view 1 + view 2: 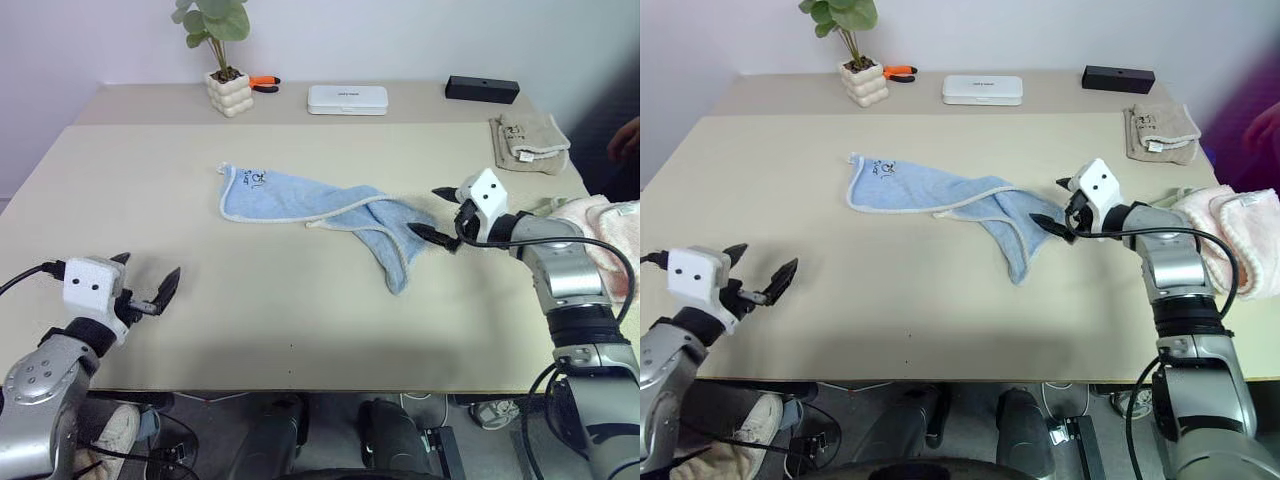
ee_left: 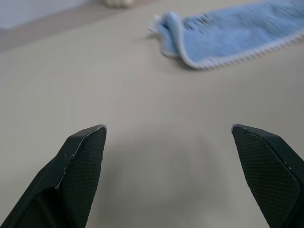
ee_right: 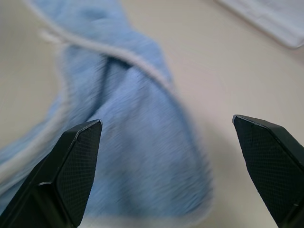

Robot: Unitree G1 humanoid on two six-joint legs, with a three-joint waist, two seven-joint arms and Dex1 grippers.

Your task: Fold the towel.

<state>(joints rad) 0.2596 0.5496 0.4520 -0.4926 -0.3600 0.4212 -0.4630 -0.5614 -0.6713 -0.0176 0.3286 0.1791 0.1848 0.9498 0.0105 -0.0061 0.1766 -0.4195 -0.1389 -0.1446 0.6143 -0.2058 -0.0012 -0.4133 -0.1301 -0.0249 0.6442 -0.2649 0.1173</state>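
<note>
Head views: towel, light blue, lying crumpled and twisted mid-table; one end flat with a dark mark, the other bunched near the right gripper. Right gripper: fingers wide apart, at the bunched end, holding nothing. Left gripper: fingers spread, empty, well apart from the towel. Far edge: potted plant, white case, black box, beige towel.

Left wrist view: fingers spread over bare table; towel beyond.

Right wrist view: fingers spread; towel between and just ahead.

Four cameras, one table
Two head eyes look down over the table; each wrist camera peeks low and close at the same towel.
</note>
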